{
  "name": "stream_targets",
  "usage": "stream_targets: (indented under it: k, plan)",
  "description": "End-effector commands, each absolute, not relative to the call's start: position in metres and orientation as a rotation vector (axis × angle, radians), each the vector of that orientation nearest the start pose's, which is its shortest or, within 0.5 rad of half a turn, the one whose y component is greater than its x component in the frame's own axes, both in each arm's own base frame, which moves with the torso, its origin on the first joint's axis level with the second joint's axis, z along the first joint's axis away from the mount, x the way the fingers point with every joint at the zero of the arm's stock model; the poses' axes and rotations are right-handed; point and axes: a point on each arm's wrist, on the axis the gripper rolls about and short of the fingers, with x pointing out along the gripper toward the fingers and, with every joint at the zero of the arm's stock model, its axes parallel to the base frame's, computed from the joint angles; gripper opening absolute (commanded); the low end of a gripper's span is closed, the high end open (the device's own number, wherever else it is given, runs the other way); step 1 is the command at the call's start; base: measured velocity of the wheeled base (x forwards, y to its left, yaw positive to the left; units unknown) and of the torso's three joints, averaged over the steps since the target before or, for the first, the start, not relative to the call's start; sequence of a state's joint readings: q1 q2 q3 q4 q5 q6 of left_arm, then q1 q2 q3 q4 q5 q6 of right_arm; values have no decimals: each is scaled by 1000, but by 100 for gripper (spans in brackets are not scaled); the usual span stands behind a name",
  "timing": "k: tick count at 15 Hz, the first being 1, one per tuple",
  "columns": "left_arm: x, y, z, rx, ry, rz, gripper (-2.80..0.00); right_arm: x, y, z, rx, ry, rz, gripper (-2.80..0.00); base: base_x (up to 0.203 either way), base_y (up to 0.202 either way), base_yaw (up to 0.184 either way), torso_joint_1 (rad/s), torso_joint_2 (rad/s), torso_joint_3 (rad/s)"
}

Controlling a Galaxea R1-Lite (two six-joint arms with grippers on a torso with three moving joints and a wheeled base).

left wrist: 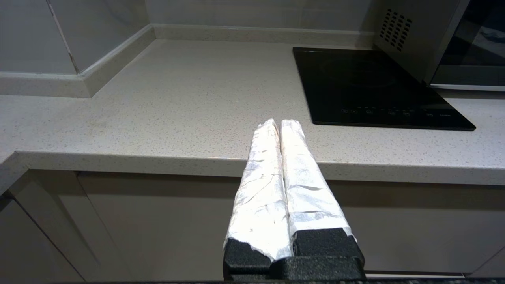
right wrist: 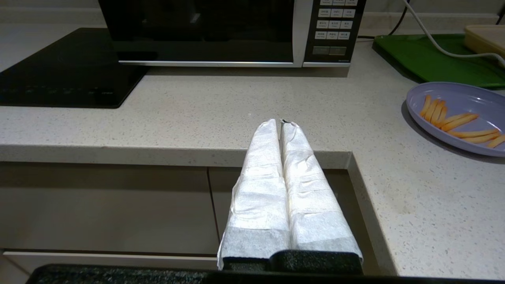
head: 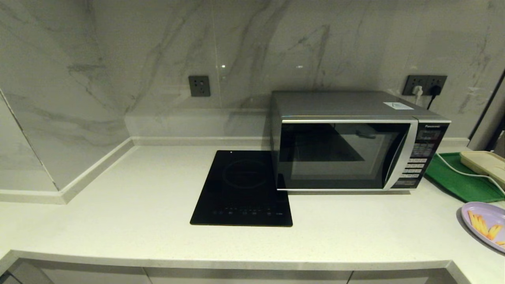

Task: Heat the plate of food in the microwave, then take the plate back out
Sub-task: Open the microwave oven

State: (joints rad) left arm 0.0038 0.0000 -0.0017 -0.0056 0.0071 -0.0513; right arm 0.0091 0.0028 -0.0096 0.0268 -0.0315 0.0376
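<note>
A: What's out, by count?

B: One microwave (head: 351,144), door closed, standing toward the back of the tabletop (head: 118,205). One flat black cooktop (head: 242,189) just beside it on its left. One plate of food (head: 487,225) near the right edge, in front of one green tray (head: 457,179). Two wall sockets: a single one (head: 199,86) and a wider one (head: 425,85) with two plugs in it.

A: And the room?

B: Pale speckled stone tabletop, grey-veined marble walls, cabinet fronts under the edge.

A: What's in the containers?

B: The lavender plate holds yellow-orange sticks, about eight, though some overlap. The tray carries a cream dish (head: 483,162); I can't see what is in it. A white cord (head: 469,173) runs across the tray.

A: The arms?

B: Both held low before the tabletop edge. The left hand (left wrist: 279,123) has its wrapped fingers pressed together, empty. The right hand (right wrist: 281,122) likewise, together and empty, well apart from the plate.
</note>
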Motion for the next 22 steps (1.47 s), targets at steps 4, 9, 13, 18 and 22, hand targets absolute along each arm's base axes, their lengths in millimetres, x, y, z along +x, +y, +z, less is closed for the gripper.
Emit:
stream_targets:
  k: [4, 9, 13, 18, 22]
  plan:
    - [-23, 0, 77, -52, -8, 12, -280, -24, -1, 76, 26, 17, -14, -280, 0, 0, 0, 0, 0, 0]
    - [-23, 0, 77, -52, -9, 12, -280, -24, -1, 76, 31, 14, -17, -280, 0, 0, 0, 0, 0, 0]
    - [-23, 0, 77, -52, -9, 12, -280, -24, -1, 76, 72, 8, -23, -280, 0, 0, 0, 0, 0, 0]
    - [-23, 0, 77, -52, -8, 11, -280, -24, -1, 76, 67, 10, -22, -280, 0, 0, 0, 0, 0, 0]
    - [-23, 0, 77, -52, -9, 11, -280, -24, -1, 76, 7, 18, -15, -280, 0, 0, 0, 0, 0, 0]
